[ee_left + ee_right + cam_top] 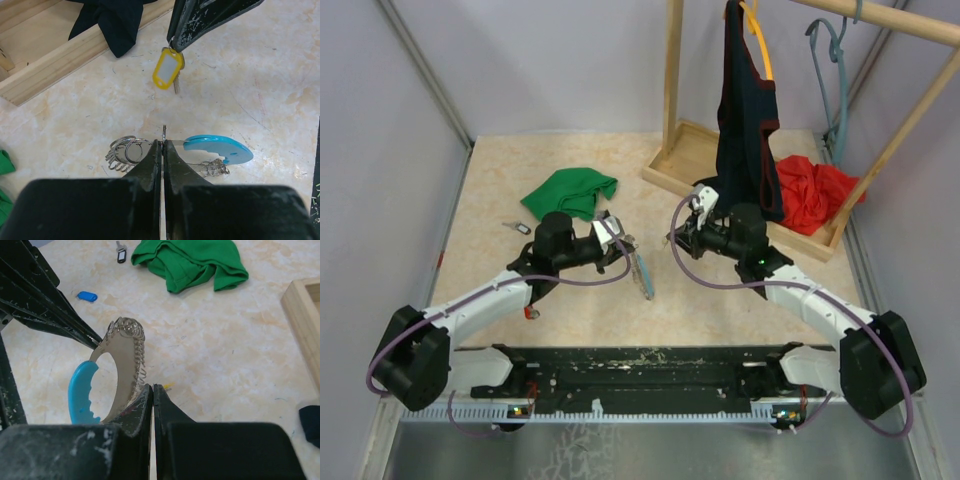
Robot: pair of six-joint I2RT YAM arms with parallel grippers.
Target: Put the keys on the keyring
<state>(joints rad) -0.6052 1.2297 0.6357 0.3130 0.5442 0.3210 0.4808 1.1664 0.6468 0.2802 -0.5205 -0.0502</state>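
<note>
The keyring (122, 347) is a silvery loop with a light blue band (217, 148) and small split rings (125, 150) on its chain. My left gripper (163, 141) is shut on its thin metal edge and holds it well above the table. My right gripper (153, 387) is shut on a yellow-headed key (168, 70), which hangs from its fingers (200, 20) a short way beyond the keyring. In the top view the left gripper (623, 243) and right gripper (678, 236) face each other mid-table. A blue key (87, 296) and a dark-headed key (120, 255) lie on the table.
A green cloth (570, 190) lies behind the left arm. A wooden rack (670, 165) stands at the back right, with a dark garment (745, 130) hanging from it and a red cloth (815, 190) on its base. Grey walls close both sides.
</note>
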